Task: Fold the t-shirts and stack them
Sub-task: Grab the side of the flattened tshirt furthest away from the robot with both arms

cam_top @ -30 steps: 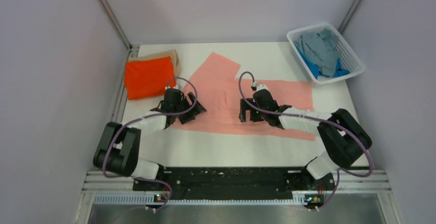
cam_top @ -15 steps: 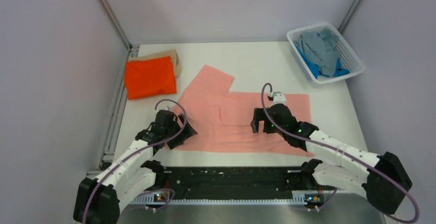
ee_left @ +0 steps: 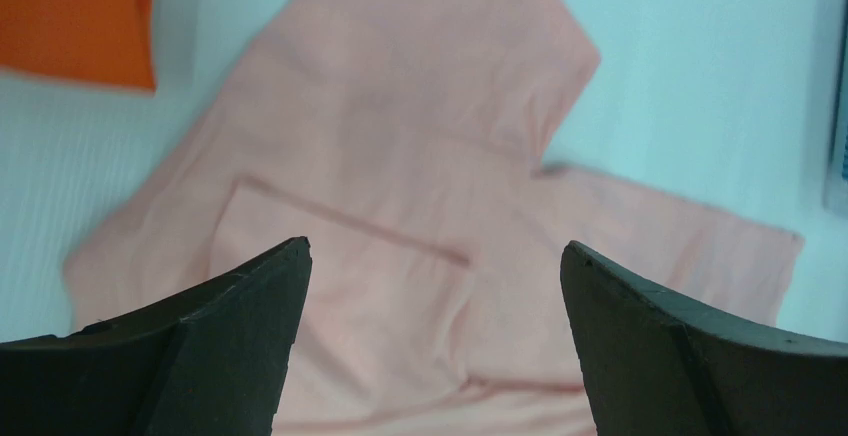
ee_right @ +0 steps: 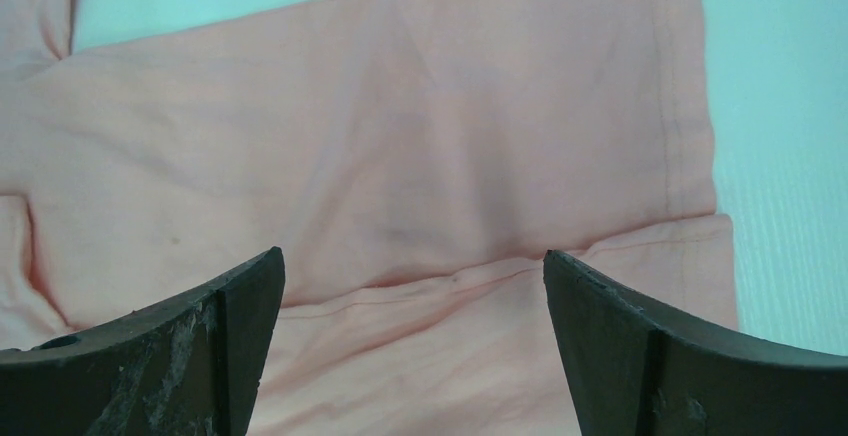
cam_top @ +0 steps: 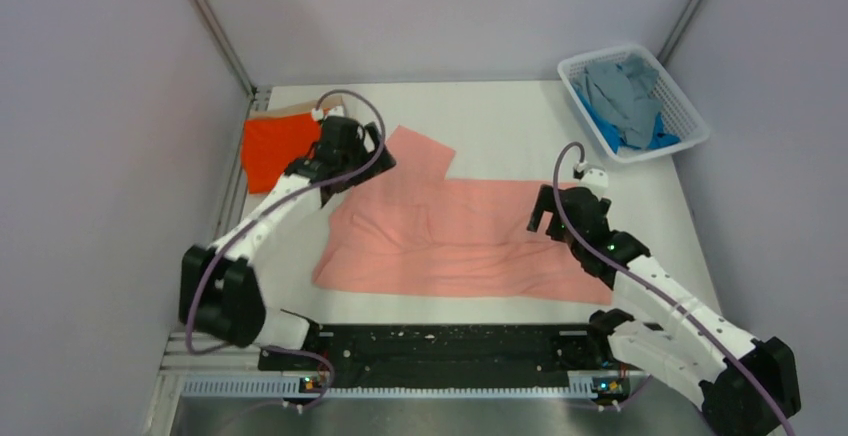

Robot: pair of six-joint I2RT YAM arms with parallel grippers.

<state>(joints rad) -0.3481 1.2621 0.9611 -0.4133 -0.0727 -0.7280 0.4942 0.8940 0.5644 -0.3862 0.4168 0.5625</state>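
Observation:
The salmon pink t-shirt (cam_top: 460, 236) lies spread across the middle of the table, with one sleeve (cam_top: 420, 151) pointing to the far left. My left gripper (cam_top: 362, 156) is open and empty above that sleeve end; its wrist view shows the pink cloth (ee_left: 400, 156) below the left gripper (ee_left: 435, 246). My right gripper (cam_top: 548, 211) is open and empty above the shirt's right end; the hem (ee_right: 480, 271) shows in its wrist view under the right gripper (ee_right: 412, 254). The folded orange t-shirt (cam_top: 275, 146) lies on the tan one (cam_top: 285, 111) at far left. The grey (cam_top: 620, 91) and blue (cam_top: 610, 136) t-shirts sit in the basket.
The white mesh basket (cam_top: 690, 121) stands at the far right corner. The orange shirt's corner (ee_left: 70, 16) shows at the top left of the left wrist view. Walls close the table in on the left, back and right. A black rail (cam_top: 450, 341) runs along the near edge.
The pink shirt has slid toward the near edge. My left gripper has moved toward the far side, to the sleeve beside the orange shirt. My right gripper has moved right, over the shirt's right end.

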